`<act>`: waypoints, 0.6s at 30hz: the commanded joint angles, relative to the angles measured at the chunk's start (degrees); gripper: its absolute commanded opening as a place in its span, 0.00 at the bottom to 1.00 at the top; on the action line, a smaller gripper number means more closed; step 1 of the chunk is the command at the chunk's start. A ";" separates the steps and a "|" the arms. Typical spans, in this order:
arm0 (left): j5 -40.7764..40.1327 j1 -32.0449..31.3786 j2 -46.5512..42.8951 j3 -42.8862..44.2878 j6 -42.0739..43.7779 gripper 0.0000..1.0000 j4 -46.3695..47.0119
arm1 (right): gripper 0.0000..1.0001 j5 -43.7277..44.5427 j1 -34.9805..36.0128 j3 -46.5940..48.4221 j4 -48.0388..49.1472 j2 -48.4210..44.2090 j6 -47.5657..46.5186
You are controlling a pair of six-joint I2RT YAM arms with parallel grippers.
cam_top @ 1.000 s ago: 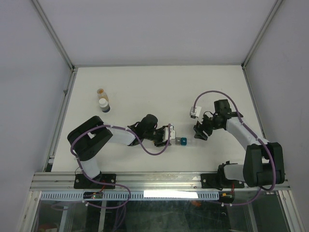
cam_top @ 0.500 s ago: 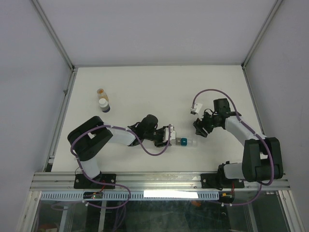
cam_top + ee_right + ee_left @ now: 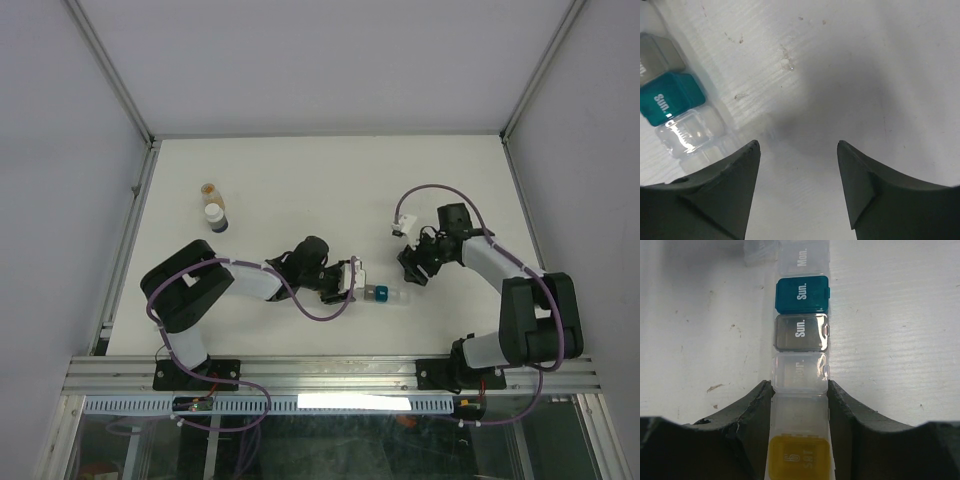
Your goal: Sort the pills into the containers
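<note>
The containers strip (image 3: 801,332) lies on the white table, with a yellow compartment nearest, then clear ones, a grey one, a teal one (image 3: 803,294) and a clear end. My left gripper (image 3: 800,387) is shut on the strip across a clear compartment beside the yellow one. In the top view the left gripper (image 3: 356,284) holds the strip (image 3: 380,293) at the table's middle front. My right gripper (image 3: 799,145) is open and empty over bare table, just right of the strip's far end (image 3: 670,97). It shows in the top view (image 3: 411,269) too. No loose pills show.
Two small bottles stand at the back left: one with orange contents (image 3: 208,190) and one with a white cap (image 3: 215,214). The table's metal-framed walls run along the left (image 3: 130,210) and right (image 3: 525,200) sides.
My right arm has shifted a little left and back, close by the strip's end. My left gripper has stayed shut on the strip, almost unmoved.
</note>
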 commanded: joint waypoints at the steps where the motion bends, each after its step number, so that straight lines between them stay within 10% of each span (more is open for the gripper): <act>1: -2.48 -0.53 1.12 1.44 1.82 0.22 -2.02 | 0.70 -6.98 -2.22 5.76 -7.02 -5.04 -0.88; 18: -4.45 5.68 -3.49 -2.33 -2.64 0.27 -3.99 | 0.84 -15.30 -5.56 10.48 -18.43 -9.92 -2.42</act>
